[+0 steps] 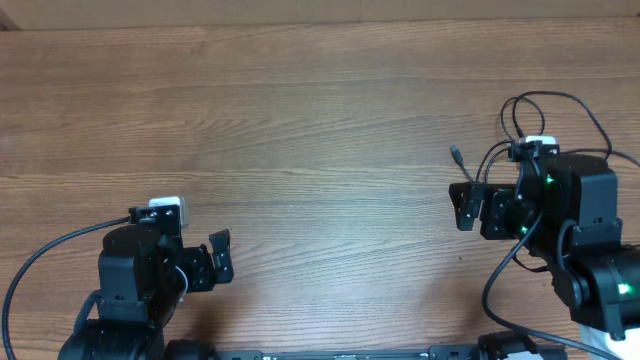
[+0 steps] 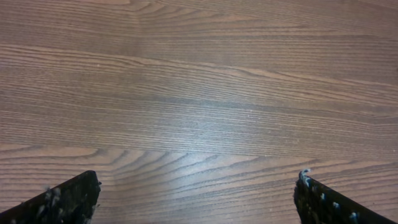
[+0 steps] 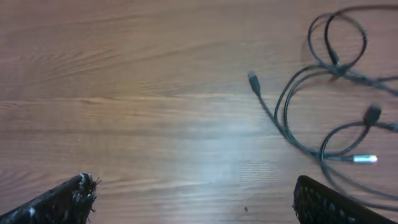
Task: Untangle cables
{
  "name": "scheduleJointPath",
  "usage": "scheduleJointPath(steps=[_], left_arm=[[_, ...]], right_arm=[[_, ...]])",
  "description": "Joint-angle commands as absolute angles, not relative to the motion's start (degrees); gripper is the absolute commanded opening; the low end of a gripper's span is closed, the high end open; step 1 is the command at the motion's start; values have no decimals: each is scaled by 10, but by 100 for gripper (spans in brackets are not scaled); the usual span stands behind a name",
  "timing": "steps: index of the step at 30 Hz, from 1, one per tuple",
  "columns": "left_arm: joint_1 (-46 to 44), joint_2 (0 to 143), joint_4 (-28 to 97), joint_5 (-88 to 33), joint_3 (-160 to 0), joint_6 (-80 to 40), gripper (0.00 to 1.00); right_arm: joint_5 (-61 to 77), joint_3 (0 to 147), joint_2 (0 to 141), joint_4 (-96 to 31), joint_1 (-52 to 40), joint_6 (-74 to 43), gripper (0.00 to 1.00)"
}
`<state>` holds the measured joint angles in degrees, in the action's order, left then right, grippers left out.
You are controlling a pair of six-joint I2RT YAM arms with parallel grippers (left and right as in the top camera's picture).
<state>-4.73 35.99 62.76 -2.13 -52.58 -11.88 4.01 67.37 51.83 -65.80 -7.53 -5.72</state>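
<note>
Several thin black cables (image 3: 336, 67) lie tangled on the wooden table, filling the right side of the right wrist view. One strand ends in a small plug (image 3: 253, 81), and another ends in a silver tip (image 3: 365, 159). From overhead, most of the tangle is hidden under the right arm. Only loops above the arm and one plug (image 1: 455, 154) stick out to its left. My right gripper (image 1: 466, 205) (image 3: 191, 182) is open and empty, just left of the tangle. My left gripper (image 1: 220, 257) (image 2: 198, 180) is open over bare wood at the lower left, far from the cables.
The wooden table (image 1: 300, 120) stretches between the two arms. Thicker black cables run from each arm's body, one curving off to the left from the left arm (image 1: 60, 245). The table's far edge runs along the top of the overhead view.
</note>
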Motion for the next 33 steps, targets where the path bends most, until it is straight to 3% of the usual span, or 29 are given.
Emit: scheduleJointPath(steps=[1, 11, 24, 33], left_arm=[[-45, 359, 628, -28, -520, -124, 100], [-45, 359, 628, -28, -520, -124, 100], [-45, 359, 628, -28, -520, -124, 100], [-45, 359, 628, -28, -520, -124, 100]], right_arm=[[27, 674, 474, -623, -74, -25, 100], [-18, 633, 323, -508, -65, 50, 100], [-21, 263, 24, -204, -65, 50, 100], [-23, 137, 2, -51, -65, 67, 100]])
